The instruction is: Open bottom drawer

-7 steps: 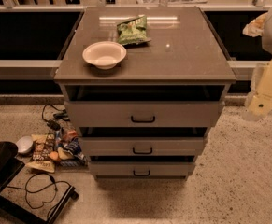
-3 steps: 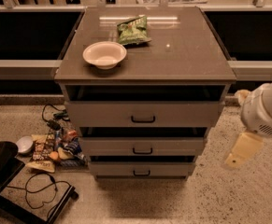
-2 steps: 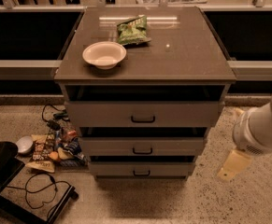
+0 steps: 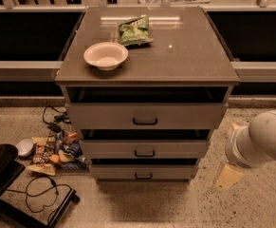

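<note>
The grey-brown cabinet has three drawers. The bottom drawer (image 4: pixel 143 173) is the lowest and slimmest, with a small black centre handle (image 4: pixel 143 176); its front sits nearly flush under the middle drawer (image 4: pixel 144 149). The tall top drawer (image 4: pixel 145 116) is above. My white arm (image 4: pixel 261 139) comes in from the right edge. My gripper (image 4: pixel 227 176) hangs low at the cabinet's right, near the floor, about level with the bottom drawer and apart from it.
A white bowl (image 4: pixel 105 56) and a green snack bag (image 4: pixel 133 31) lie on the cabinet top (image 4: pixel 189 56). Snack packets (image 4: pixel 52 151), cables (image 4: pixel 40 189) and a black chair base (image 4: pixel 0 170) clutter the floor at the left. Speckled floor lies in front.
My arm has come down from beside the cabinet top at the right to near the floor, and drifted left toward the cabinet's lower right corner. The drawers have not moved.
</note>
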